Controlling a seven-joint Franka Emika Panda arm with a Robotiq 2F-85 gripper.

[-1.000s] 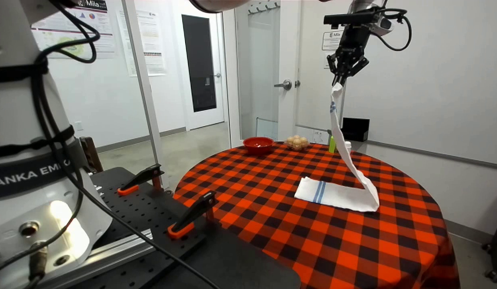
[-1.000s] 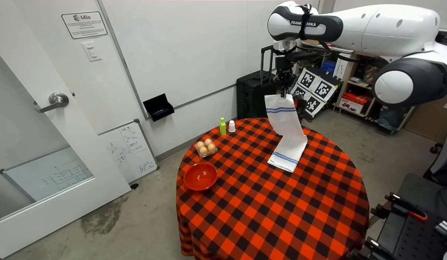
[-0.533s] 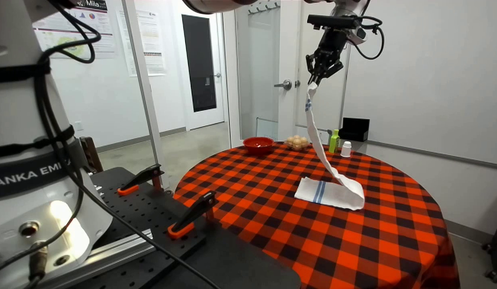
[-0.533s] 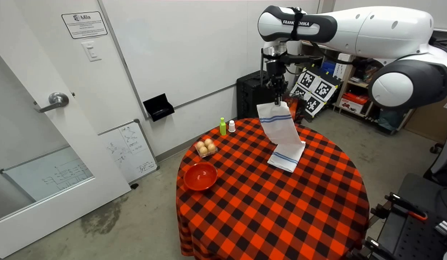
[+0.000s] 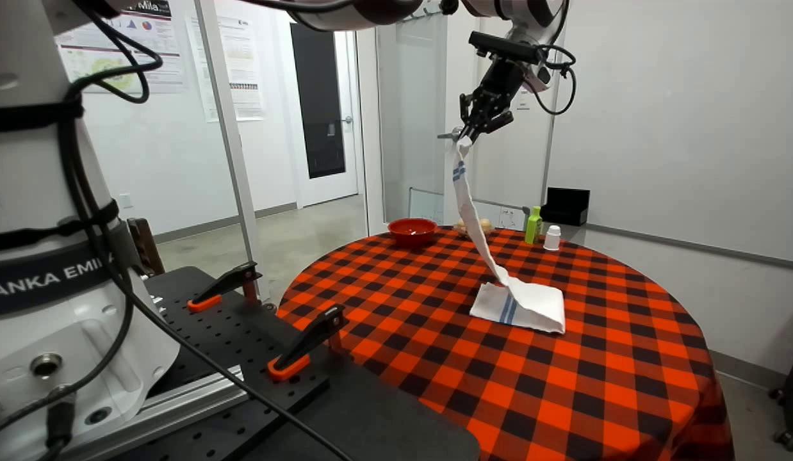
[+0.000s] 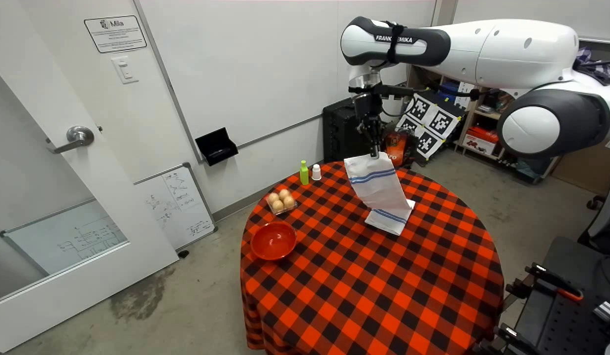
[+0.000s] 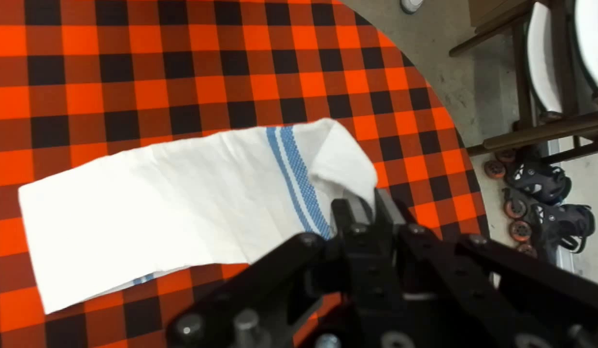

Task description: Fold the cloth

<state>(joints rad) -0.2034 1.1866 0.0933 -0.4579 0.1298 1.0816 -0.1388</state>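
Both exterior views show us a broad white whiteboard (image 5: pixel 678 128) beyond the edge of the round table (image 6: pixel 334 276), which is draped in a red-and-black checkered fabric tablecloth (image 5: pixel 601 397). Over the table we see the jointed white-and-dark-grey robot arm (image 6: pixel 512 54), and beside the table a flat black perforated board (image 5: pixel 230 333). A long narrow white fabric cloth (image 6: pixel 379 192), with blue stripes near both ends, lies partly on the table and partly hangs above it. Its lower layer rests flat on the table; at a bend the fabric turns back over that layer, then slopes up to the raised end. There, above the table, we find the tilted black two-fingered gripper (image 5: pixel 467 134) clenched on that end of the cloth, grasping it. In the wrist view a flap of the fabric is bent over at the grip, and a sliver of the lower layer's stripes shows on the table. Near the table's edge we see a glossy round red bowl (image 5: pixel 412 239), a clear carton (image 6: pixel 290 210) holding light-brown eggs (image 6: pixel 285 200), a slim lime-green bottle (image 6: pixel 304 173) standing upright, and a small white container (image 6: pixel 316 172), also upright on the table
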